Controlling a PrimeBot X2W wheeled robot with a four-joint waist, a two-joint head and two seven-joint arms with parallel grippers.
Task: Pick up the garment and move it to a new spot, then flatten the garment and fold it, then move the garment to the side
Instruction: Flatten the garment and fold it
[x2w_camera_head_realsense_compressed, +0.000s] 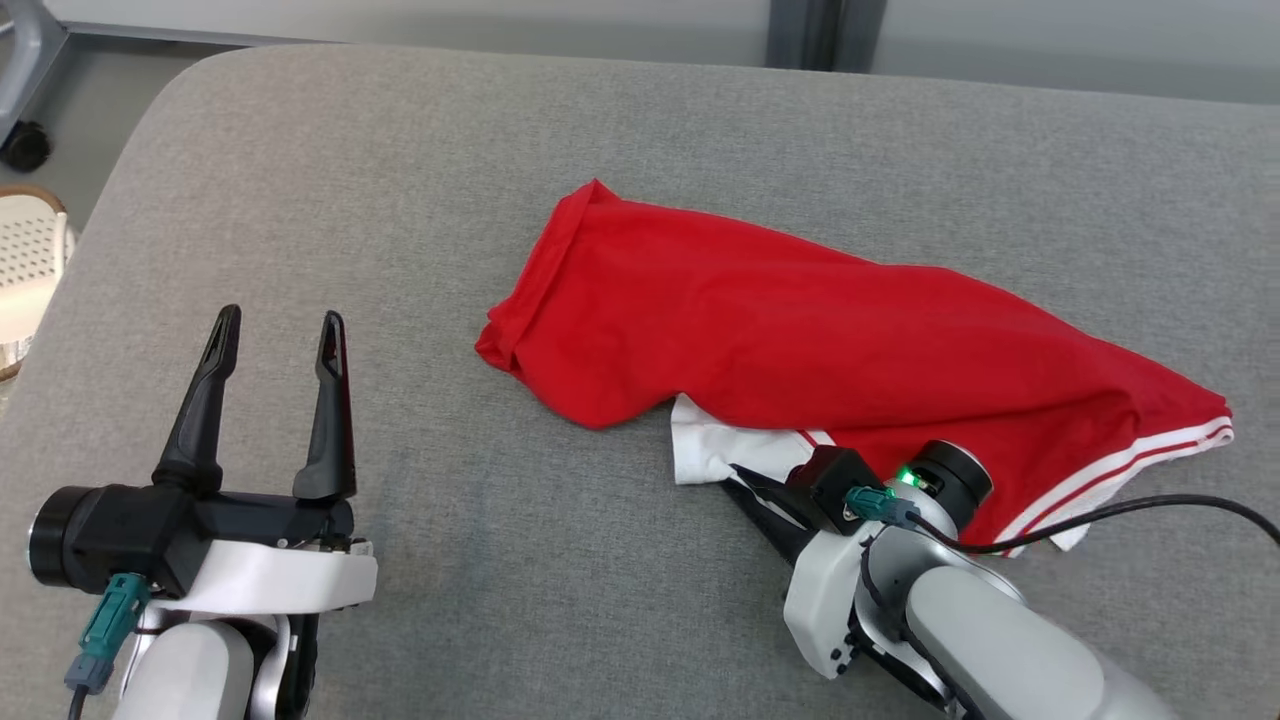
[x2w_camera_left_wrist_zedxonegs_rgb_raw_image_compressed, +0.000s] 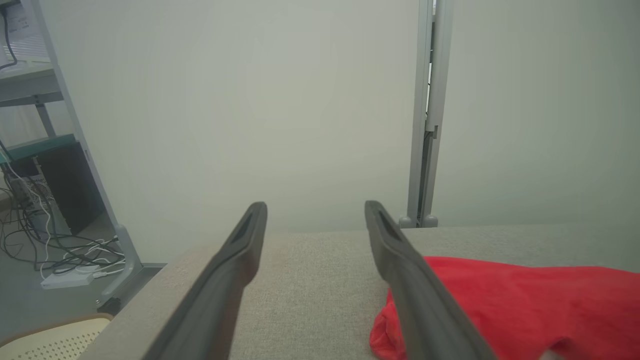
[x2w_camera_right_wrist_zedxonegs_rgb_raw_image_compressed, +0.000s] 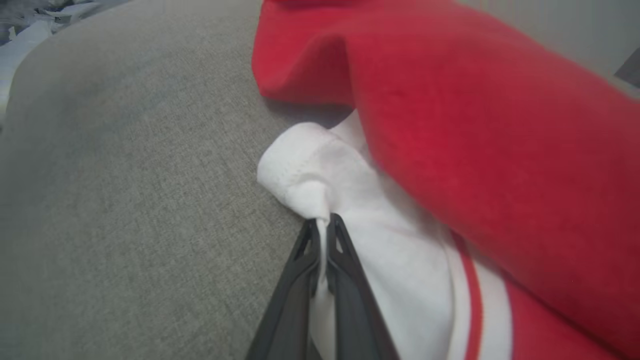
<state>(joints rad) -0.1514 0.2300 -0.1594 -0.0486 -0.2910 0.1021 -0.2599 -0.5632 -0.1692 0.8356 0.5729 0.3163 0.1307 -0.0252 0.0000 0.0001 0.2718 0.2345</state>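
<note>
One garment (x2w_camera_head_realsense_compressed: 800, 340), two grippers. The left gripper (x2w_camera_head_realsense_compressed: 280, 320) sits near left, fingers spread wide and pointing far, holding nothing. The right gripper (x2w_camera_right_wrist_zedxonegs_rgb_raw_image_compressed: 322, 225) lies low at near right, pinching the garment's white corner. The garment is red with white-striped trim and lies rumpled right of centre on the grey cushion (x2w_camera_head_realsense_compressed: 400, 200).

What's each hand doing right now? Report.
Left hand: open, empty.
Right hand: closed on the white edge of the shirt.
</note>
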